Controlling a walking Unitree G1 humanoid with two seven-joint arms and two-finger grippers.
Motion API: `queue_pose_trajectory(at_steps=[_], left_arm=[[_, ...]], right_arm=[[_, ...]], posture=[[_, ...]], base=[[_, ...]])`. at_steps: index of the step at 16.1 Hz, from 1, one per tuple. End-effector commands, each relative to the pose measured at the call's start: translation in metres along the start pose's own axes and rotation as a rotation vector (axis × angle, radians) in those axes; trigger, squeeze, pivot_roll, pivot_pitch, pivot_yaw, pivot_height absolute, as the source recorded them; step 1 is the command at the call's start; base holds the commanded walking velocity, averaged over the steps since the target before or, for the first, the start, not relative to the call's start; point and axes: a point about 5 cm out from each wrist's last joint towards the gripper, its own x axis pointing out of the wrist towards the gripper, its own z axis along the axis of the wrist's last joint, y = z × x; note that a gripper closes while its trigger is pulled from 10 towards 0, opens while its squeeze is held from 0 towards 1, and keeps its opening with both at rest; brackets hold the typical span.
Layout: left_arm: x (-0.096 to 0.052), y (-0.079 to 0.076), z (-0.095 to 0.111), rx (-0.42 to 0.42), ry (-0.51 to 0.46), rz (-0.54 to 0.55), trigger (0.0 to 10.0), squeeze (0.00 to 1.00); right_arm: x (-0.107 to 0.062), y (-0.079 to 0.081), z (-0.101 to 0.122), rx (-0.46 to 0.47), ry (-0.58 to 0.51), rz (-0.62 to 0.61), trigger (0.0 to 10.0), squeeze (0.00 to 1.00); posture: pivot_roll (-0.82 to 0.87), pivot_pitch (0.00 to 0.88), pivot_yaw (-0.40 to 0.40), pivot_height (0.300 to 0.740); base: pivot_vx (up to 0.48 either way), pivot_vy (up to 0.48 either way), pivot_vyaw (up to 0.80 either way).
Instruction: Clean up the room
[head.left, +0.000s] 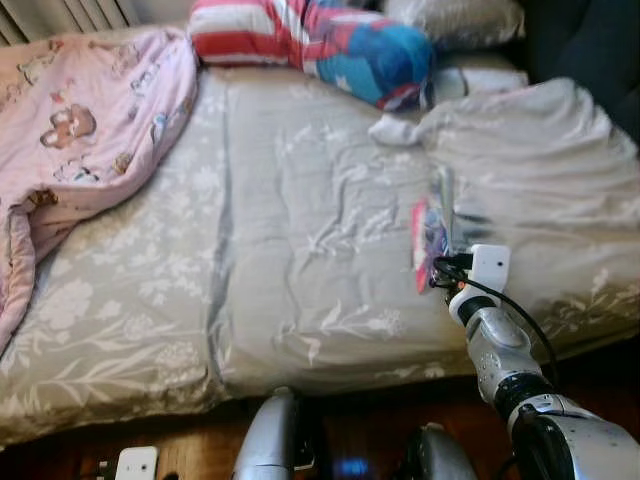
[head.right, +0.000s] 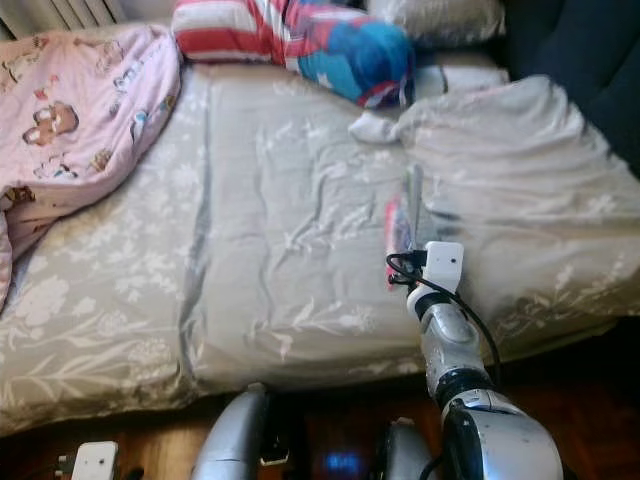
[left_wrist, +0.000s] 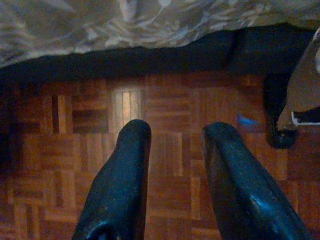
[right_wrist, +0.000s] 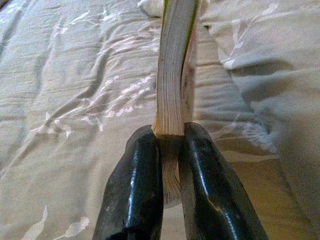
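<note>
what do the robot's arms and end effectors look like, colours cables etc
The right arm is silver metal in rounded segments with black joint bands, a white boxy module at the wrist and a looped black cable. Each end effector, right and left, has two long, glossy black, rounded fingers.

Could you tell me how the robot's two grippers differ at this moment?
The right gripper is shut on a thin book, held edge-on above the grey floral bedspread; the left gripper is open and holds nothing. The right reaches over the bed; the left hangs over the parquet floor. Both have two black fingers.
</note>
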Motion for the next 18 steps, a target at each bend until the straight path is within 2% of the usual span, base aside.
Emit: queue_pose_trajectory(at_steps=[1,4,7,10,18], left_arm=[[-0.007,0.003,-0.012,0.008,0.032,-0.003,10.0,0.0],[-0.013,0.005,-0.019,0.017,0.023,-0.014,10.0,0.0],[-0.024,0.011,-0.031,0.046,0.044,-0.023,10.0,0.0],[-0.032,0.02,-0.037,0.049,0.037,-0.007,10.0,0.0],[-0.034,0.016,-0.032,0.05,-0.008,-0.022,10.0,0.0]], right_arm=[[0.004,0.009,0.007,-0.014,-0.021,0.036,10.0,0.0],[0.005,0.004,0.01,-0.011,-0.011,-0.005,10.0,0.0],[0.003,-0.003,0.003,-0.015,0.036,-0.033,10.0,0.0],[0.006,0.0,0.01,0.001,0.015,-0.019,10.0,0.0],[0.013,0.01,0.027,0.011,-0.02,0.062,10.0,0.0]], posture=[[0.25,0.313,0.077,0.651],[0.27,0.341,0.089,0.651],[0.3,0.362,0.101,0.651],[0.33,0.38,0.107,0.651],[0.34,0.407,0.111,0.651]], base=[[0.0,0.0,0.0],[0.0,0.0,0.0],[0.0,0.0,0.0],[0.0,0.0,0.0],[0.0,0.0,0.0]])
